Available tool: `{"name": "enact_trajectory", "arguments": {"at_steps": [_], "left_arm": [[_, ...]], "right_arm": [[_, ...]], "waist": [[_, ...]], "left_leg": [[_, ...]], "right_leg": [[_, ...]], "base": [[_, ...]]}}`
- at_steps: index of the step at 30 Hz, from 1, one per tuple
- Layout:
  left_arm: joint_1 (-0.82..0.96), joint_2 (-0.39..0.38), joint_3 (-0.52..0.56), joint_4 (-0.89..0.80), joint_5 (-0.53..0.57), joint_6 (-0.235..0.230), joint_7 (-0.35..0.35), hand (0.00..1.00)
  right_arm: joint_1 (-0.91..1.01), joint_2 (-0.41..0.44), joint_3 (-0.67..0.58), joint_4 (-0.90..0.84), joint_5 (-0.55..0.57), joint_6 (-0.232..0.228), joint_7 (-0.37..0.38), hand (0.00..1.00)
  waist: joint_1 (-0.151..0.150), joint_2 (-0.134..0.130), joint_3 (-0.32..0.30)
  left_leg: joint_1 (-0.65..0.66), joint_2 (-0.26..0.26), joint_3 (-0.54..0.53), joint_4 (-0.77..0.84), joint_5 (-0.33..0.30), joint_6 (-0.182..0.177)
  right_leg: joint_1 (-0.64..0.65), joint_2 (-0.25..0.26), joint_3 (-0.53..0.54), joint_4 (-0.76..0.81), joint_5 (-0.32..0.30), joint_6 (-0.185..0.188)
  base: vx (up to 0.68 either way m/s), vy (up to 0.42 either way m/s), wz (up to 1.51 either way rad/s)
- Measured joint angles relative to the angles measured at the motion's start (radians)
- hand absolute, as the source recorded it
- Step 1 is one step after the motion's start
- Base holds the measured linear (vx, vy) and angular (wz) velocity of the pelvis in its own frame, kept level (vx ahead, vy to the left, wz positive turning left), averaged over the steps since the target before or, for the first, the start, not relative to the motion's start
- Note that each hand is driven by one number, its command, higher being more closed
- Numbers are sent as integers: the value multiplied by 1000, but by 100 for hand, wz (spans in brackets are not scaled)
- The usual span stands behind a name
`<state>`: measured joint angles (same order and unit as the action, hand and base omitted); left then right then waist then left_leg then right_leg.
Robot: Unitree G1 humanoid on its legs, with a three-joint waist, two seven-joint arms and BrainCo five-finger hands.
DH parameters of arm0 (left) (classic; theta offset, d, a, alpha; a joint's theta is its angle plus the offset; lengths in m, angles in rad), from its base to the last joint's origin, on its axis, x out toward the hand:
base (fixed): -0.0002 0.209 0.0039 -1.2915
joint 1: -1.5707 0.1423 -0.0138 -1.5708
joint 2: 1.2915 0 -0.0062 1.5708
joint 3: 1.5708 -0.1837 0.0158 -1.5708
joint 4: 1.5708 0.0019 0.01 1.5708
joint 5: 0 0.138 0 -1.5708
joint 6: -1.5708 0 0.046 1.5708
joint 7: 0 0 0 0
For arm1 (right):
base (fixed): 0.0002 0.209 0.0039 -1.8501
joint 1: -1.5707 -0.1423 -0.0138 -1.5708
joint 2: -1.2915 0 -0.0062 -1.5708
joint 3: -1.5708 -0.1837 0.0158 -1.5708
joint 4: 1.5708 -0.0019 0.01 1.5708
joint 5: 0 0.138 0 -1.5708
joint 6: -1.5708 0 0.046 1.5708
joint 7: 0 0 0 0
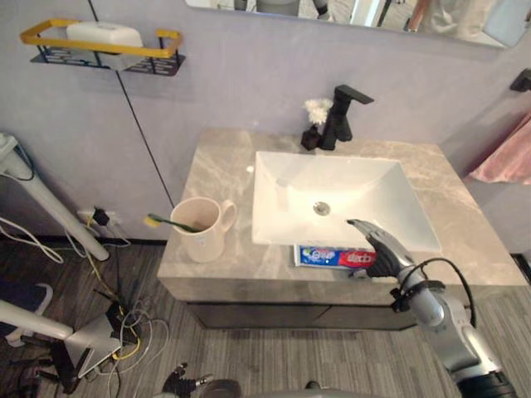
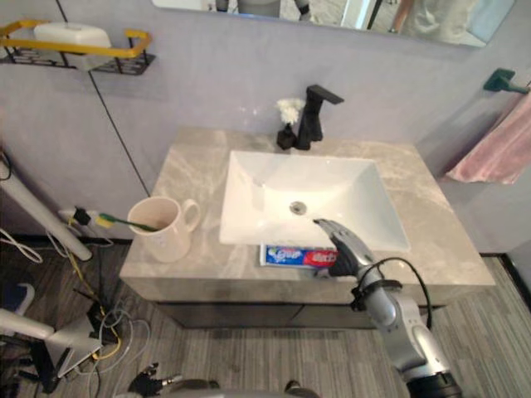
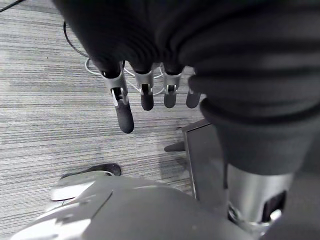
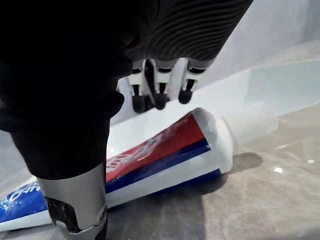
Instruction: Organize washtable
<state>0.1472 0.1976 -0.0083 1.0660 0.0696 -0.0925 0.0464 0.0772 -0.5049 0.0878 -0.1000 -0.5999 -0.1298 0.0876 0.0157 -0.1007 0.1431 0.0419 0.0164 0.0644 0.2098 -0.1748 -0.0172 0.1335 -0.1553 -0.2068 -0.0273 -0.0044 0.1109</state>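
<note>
Left of the sink (image 1: 286,186) the left hand (image 3: 123,112) hangs loose-fingered, a mug (image 1: 201,232) stands nearer, and along the sink's front rim lies the toothpaste tube (image 1: 325,256) under the right hand (image 1: 383,249), its fingers outstretched and empty; the tube is likely light, squashy and slick, best pinched beside its stiff cap (image 4: 252,125).

Bathroom, marble washtable (image 1: 217,166), white basin (image 1: 286,195), black faucet (image 1: 341,117), mirror (image 1: 348,10), towel (image 1: 507,156)

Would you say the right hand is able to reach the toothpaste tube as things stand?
Probably yes: the right hand hangs just over the toothpaste tube, fingers relaxed, with nothing between them.
</note>
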Motion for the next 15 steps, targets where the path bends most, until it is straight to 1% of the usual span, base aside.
{"name": "enact_trajectory", "arguments": {"at_steps": [4, 15], "left_arm": [[0, 1, 0, 1, 0, 1, -1, 0], [-7, 2, 0, 2, 0, 1, -4, 0]], "right_arm": [[8, 0, 0, 9, 0, -1, 7, 100], [-41, -2, 4, 44, 4, 3, 8, 100]], "waist": [[-2, 0, 0], [6, -7, 1]], "left_leg": [[0, 1, 3, 0, 0, 0], [0, 1, 3, -7, 0, 0]], "right_leg": [[-2, 0, 3, 0, 0, 0], [-1, 1, 3, -7, 0, 0]], "base": [[0, 0, -2], [0, 0, 0]]}}
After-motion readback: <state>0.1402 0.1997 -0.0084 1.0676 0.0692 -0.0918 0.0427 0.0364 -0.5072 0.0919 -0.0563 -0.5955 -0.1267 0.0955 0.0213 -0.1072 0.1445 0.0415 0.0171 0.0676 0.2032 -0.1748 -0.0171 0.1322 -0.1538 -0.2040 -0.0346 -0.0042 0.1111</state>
